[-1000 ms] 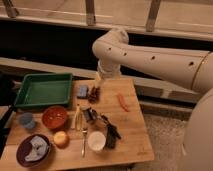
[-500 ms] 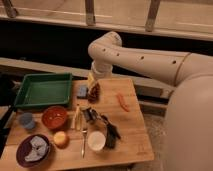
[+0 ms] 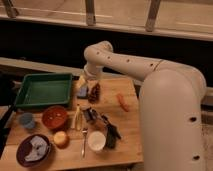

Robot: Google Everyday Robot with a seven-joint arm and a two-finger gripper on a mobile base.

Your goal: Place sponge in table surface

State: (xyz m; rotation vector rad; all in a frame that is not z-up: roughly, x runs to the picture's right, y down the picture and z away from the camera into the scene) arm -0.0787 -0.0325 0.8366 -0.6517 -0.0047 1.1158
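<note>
My gripper is near the far edge of the bench point(image 3: 131, 134), just beside the green tray point(image 3: 42, 90). Whether it's clamped on anything, I cannot tell. At the near left corner, a dark bowl point(image 3: 22, 156) holds crumpled white material point(image 3: 36, 149).

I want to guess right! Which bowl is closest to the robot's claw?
The reddish-brown bowl below the green tray. The claw hangs beside the tray's right edge; the dark purple bowl sits farther off, near the table's front corner.

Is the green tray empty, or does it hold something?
Empty: only its bare green floor shows inside the green tray. The gripper is just right of it, above the table surface.
</note>
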